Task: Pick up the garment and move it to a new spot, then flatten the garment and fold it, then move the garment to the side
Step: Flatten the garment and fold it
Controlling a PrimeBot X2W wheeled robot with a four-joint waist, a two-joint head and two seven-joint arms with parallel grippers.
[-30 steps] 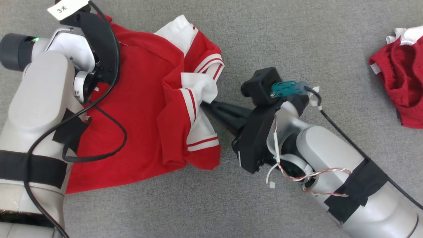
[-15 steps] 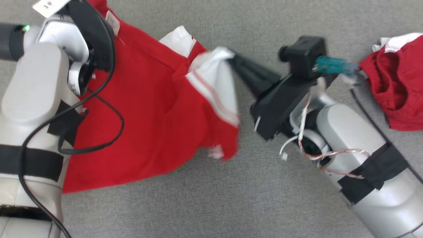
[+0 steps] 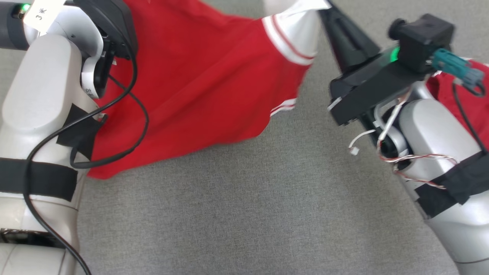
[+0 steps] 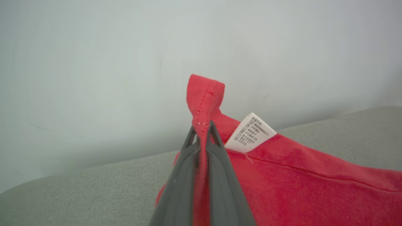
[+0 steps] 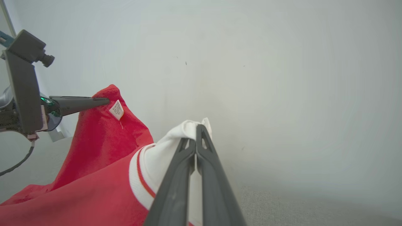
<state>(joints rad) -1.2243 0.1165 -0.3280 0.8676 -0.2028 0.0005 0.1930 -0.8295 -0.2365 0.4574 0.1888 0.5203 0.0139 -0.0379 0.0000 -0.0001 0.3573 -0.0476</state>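
**A:** Which step is this?

**B:** The first one, by my reading: the pick-up and carry. The garment (image 3: pixel 198 88) hangs stretched between the two arms above the grey surface (image 3: pixel 244 214).

**A:** How are the claws?

**B:** Both are pinched tight on cloth. The left gripper (image 4: pixel 202 125) clamps a red hem corner just beside the care label (image 4: pixel 250 132). The right gripper (image 5: pixel 196 130) clamps the white sleeve cuff (image 5: pixel 166 138) with its red stripes.

**A:** Is the garment fully off the surface?

**B:** The upper edge is raised. The lower hem droops toward the surface near the left forearm, and from above I can't tell whether it touches.

**A:** What does the next move call for?

**B:** I'd judge both arms must travel together, with the span between them taut so neither corner slips. Then they lower the cloth onto open grey surface. The spot should be well apart from the other red garment (image 3: pixel 475 110) lying beside the right arm, to leave room for flattening and folding.
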